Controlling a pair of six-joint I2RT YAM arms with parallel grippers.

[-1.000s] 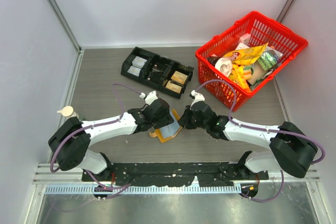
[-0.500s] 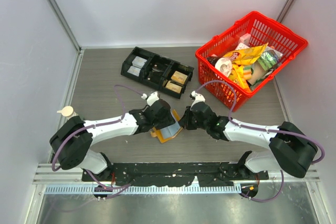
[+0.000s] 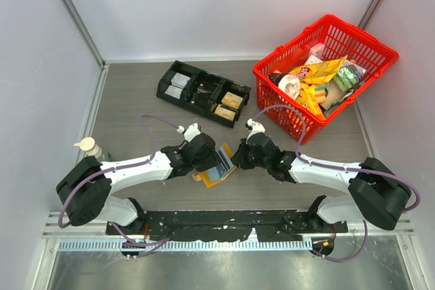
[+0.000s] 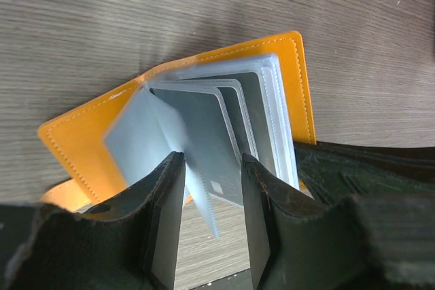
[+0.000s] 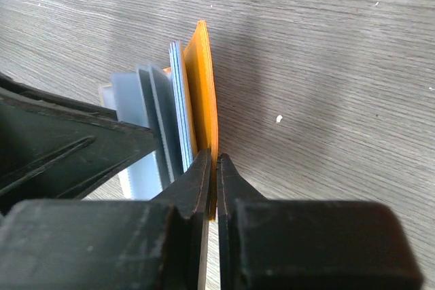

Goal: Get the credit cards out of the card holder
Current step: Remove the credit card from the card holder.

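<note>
The card holder (image 3: 216, 170) is a tan-orange bifold lying open on the table between my two arms, its pale blue-grey sleeves (image 4: 224, 127) fanned up. My left gripper (image 4: 211, 168) is open. It straddles the sleeves, and one loose sleeve edge (image 4: 202, 202) hangs in the gap, touching neither finger firmly. My right gripper (image 5: 214, 162) is shut on the orange cover (image 5: 206, 93) at its edge. In the top view the left gripper (image 3: 209, 161) and right gripper (image 3: 236, 159) meet over the holder. The credit cards cannot be told apart from the sleeves.
A black compartment tray (image 3: 202, 93) with small items stands behind the arms. At the back right, a red basket (image 3: 325, 76) holds several snack packets. A small pale bottle (image 3: 87, 146) stands by the left wall.
My left gripper has slid a little toward the near edge over the holder and its jaws have narrowed around the sleeves. The right gripper has kept its hold and not moved.
</note>
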